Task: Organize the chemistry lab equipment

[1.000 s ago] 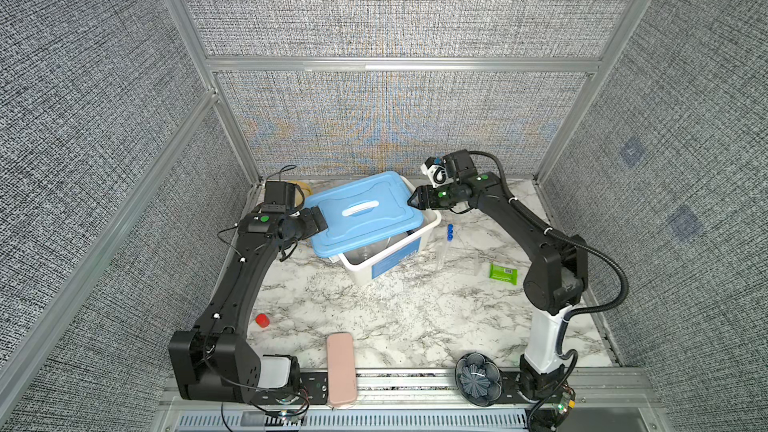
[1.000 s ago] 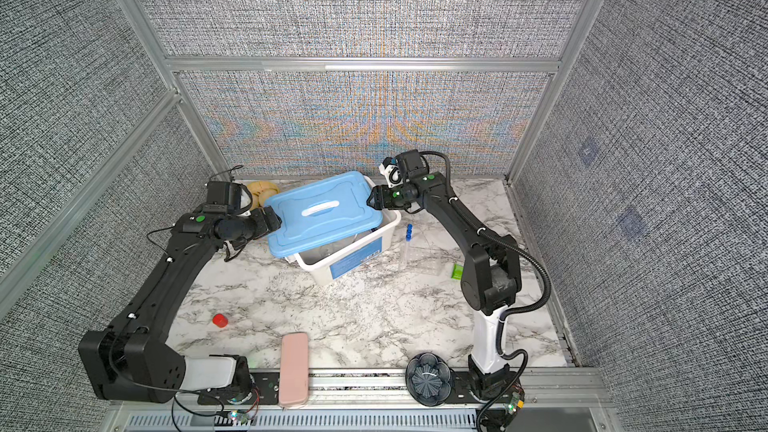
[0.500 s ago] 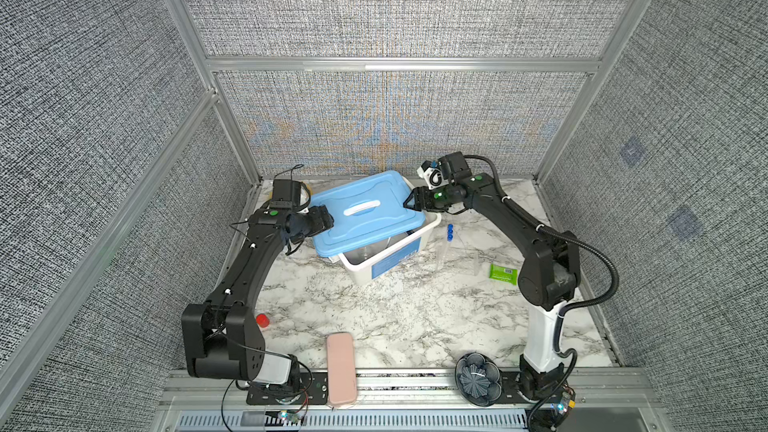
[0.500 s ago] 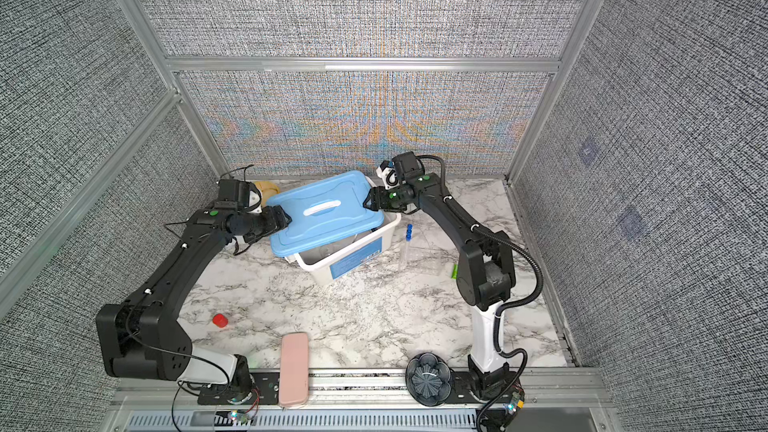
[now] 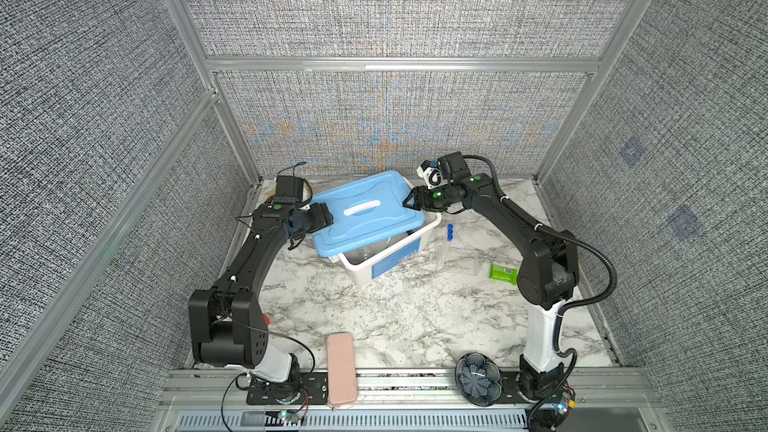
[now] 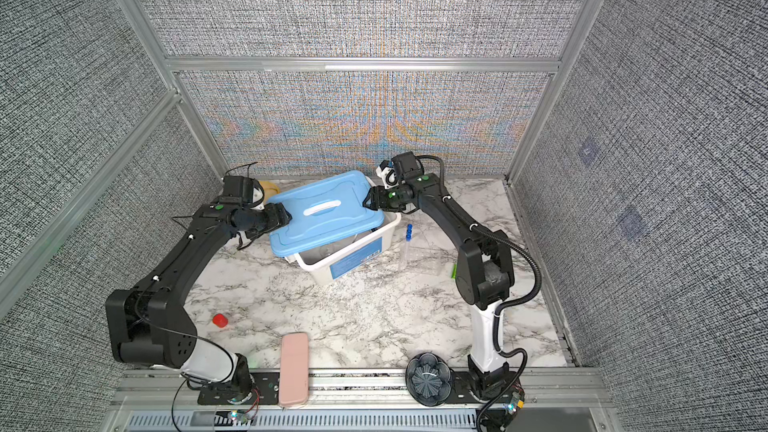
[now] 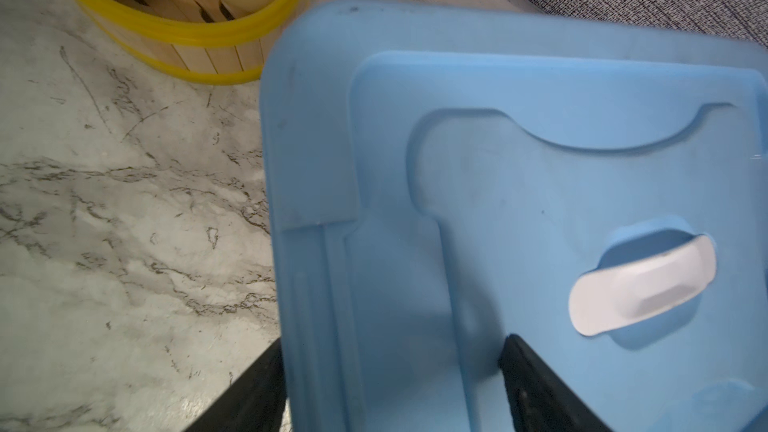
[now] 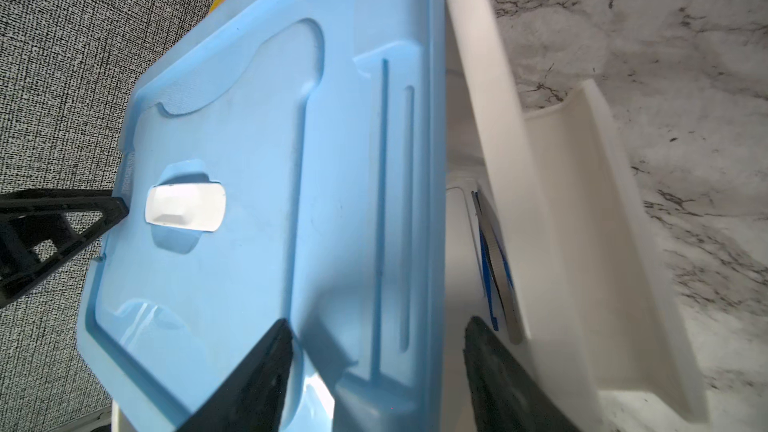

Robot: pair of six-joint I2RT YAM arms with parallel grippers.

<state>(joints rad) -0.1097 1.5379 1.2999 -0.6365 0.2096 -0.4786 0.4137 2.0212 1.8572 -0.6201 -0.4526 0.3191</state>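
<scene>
A blue lid (image 5: 365, 218) lies askew and tilted over the white bin (image 5: 399, 255). My right gripper (image 5: 409, 201) (image 8: 378, 322) is part open astride the lid's right corner, one finger on top and one below the rim. At the lid's left edge, my left gripper (image 5: 328, 218) (image 7: 392, 342) is open astride the rim, with one finger hidden under it. Blue and grey metal tweezers (image 8: 494, 259) lie inside the bin. Slim blue-capped tubes (image 5: 446, 238) lie on the table right of the bin, by a clear rack (image 6: 424, 259).
A yellow steamer basket (image 7: 187, 47) with buns stands behind the left gripper near the back wall. A green packet (image 5: 503, 272) lies by the right arm, and a red cap (image 6: 220, 320) sits at the front left. On the front rail are a pink case (image 5: 341, 367) and a dark round fan (image 5: 478, 376).
The left gripper has moved in onto the lid's left edge and its jaws have narrowed. The right gripper has barely moved at the lid's right corner.
</scene>
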